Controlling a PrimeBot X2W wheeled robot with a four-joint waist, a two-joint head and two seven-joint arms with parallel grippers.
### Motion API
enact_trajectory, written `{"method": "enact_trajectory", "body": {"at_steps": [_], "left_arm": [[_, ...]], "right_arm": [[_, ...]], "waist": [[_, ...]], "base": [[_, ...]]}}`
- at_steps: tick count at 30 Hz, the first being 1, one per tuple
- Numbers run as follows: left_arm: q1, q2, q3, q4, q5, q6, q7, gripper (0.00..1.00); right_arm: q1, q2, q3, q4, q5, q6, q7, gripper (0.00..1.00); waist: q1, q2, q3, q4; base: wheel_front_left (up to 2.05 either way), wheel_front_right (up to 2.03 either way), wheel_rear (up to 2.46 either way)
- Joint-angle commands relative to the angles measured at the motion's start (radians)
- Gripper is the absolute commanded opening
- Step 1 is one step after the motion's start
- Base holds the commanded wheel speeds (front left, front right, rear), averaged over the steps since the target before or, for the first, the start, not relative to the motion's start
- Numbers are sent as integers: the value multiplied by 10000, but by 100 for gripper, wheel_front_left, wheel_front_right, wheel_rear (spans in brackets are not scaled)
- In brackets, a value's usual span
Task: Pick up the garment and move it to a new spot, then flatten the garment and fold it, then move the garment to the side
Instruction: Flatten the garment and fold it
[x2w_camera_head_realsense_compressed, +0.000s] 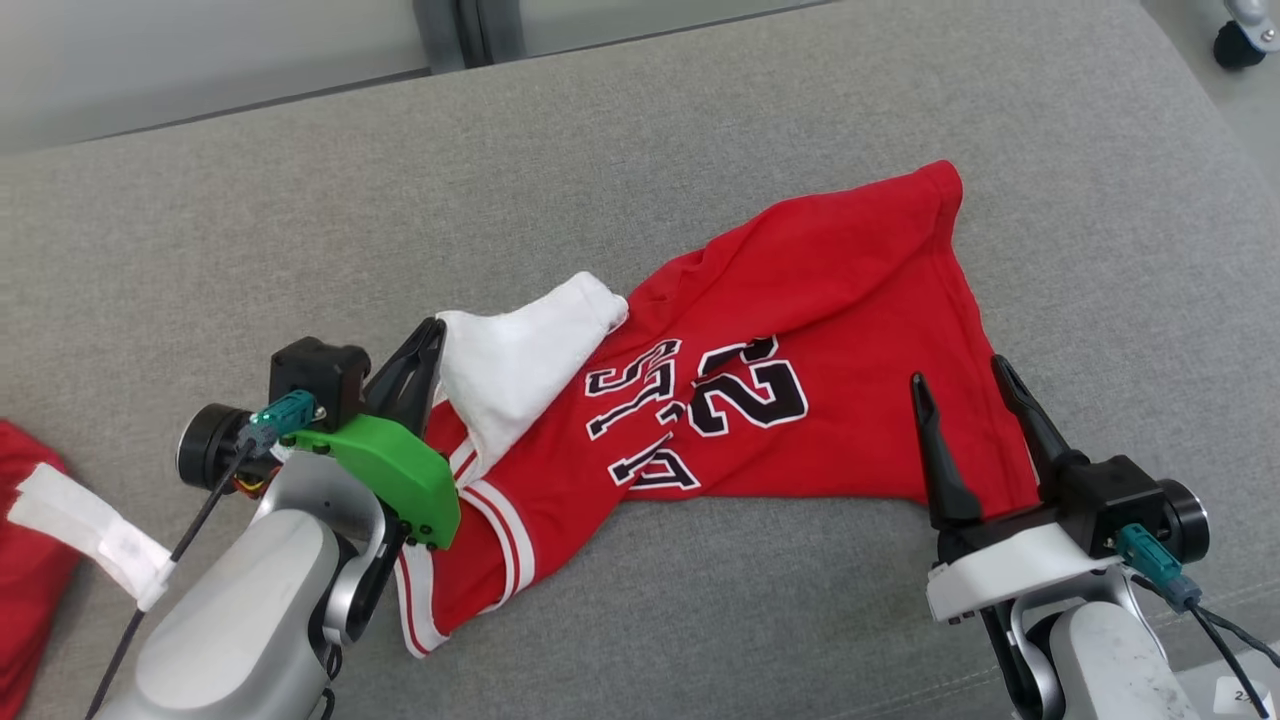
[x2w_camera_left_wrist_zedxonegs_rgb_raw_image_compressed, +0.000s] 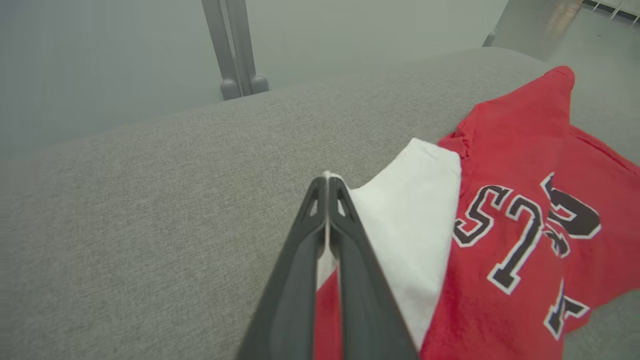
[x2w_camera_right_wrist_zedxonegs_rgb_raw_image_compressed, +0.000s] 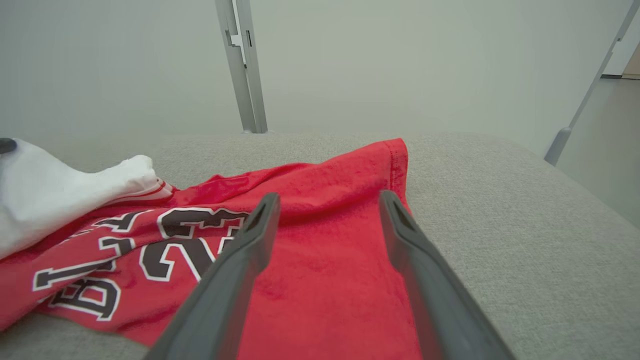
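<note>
A red sports garment (x2w_camera_head_realsense_compressed: 800, 300) with black-and-white lettering lies crumpled on a grey fabric-covered bench (x2w_camera_head_realsense_compressed: 700, 130). Its long axis runs diagonally in the head view, from the striped trim near the robot's left arm up to a pointed corner at the far right. A white panel (x2w_camera_head_realsense_compressed: 510, 360) of the garment is turned up at the left end. The left gripper (x2w_camera_head_realsense_compressed: 430, 335) has its jaws pressed together on the edge of that panel, and in the left wrist view a sliver of white cloth shows between the tips. The right gripper (x2w_camera_head_realsense_compressed: 958, 372) sits over the garment's near right edge with its jaws wide apart, red cloth between and beneath them. Whether they touch the cloth cannot be told. Judging from this, the right arm is the one placed to take the right side so the garment can be lifted or stretched flat. The bench lies bare beyond and to the right. Another red cloth (x2w_camera_head_realsense_compressed: 20, 590) with a white strip (x2w_camera_head_realsense_compressed: 80, 520) lies at the bench's near left edge, well apart, and a caster wheel (x2w_camera_head_realsense_compressed: 1238, 45) stands off the far right corner.
</note>
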Motion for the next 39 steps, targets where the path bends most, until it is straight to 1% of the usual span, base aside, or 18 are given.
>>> {"method": "enact_trajectory", "body": {"at_steps": [1,3,5,7,10,11,12,14,16,20,24,26,30,32,36,37,38,39], "left_arm": [[169,144,73,-201,111,79,-103,0],[297,245,133,-635,51,120,-171,0],[494,459,208,-1116,-11,209,-141,0],[717,710,264,-1638,-4,325,-80,0],[1077,1112,370,-2428,-9,570,43,0],[1077,1112,370,-2428,-9,570,43,0],[1350,1440,435,-3162,42,838,257,0],[1432,1575,447,-3470,75,933,353,0],[1426,1645,423,-3660,97,985,481,0],[1271,1656,329,-3881,147,1023,666,0],[1074,1629,203,-3955,218,922,801,0],[970,1601,139,-3965,275,894,844,0],[711,1511,29,-3883,335,763,911,0],[587,1453,-41,-3845,347,680,932,0],[371,1334,-141,-3769,395,568,940,0],[327,1314,-152,-3744,392,543,940,0],[257,1296,-163,-3711,405,513,924,0],[217,1281,-168,-3679,410,496,898,0]], "right_arm": [[72,-17,43,1,-69,-14,-2,100],[-7,-18,68,-24,33,-14,-2,100],[-212,-24,121,112,148,-14,-1,100],[-435,-197,99,542,493,-14,-1,100],[-1232,-840,44,1417,1139,-14,-3,100],[-1232,-840,44,1417,1139,-14,-3,100],[-2104,-1617,75,2485,2013,-14,-3,100],[-2784,-2091,181,3208,2832,-14,18,100],[-3453,-2645,578,3770,3523,-13,359,100],[-4609,-3658,1617,4511,4724,-14,1513,100],[-5587,-4322,2398,5147,5685,-14,2789,100],[-5968,-4492,2711,5422,6189,-14,3383,100],[-6495,-4784,3250,5862,7134,-14,4210,100],[-6699,-4901,3507,6072,7454,-14,4428,100],[-7030,-5064,3968,6623,7747,-14,4505,100],[-7098,-5045,4059,6721,7821,-13,4534,86],[-7190,-5045,4193,6825,7855,-13,4504,41],[-7247,-5041,4311,6876,7903,-13,4492,0]], "waist": [[0,0,-226,145],[0,0,-325,210],[0,0,-369,254],[0,0,-366,333],[0,0,-264,528],[0,0,-264,528],[0,0,-113,803],[0,0,-48,974],[0,0,16,1134],[0,0,168,1375],[0,0,328,1611],[0,0,410,1738],[0,0,616,1995],[0,0,711,2115],[0,0,893,2289],[0,0,939,2312],[0,0,997,2339],[0,0,1027,2352]], "base": [[0,0,0],[0,0,0],[0,0,0],[0,0,0],[0,0,0],[0,0,0],[0,0,0],[0,0,0],[0,0,0],[0,0,0],[0,0,0],[0,0,0],[0,0,0],[0,0,0],[0,0,0],[0,0,0],[0,0,0],[0,0,0]]}}
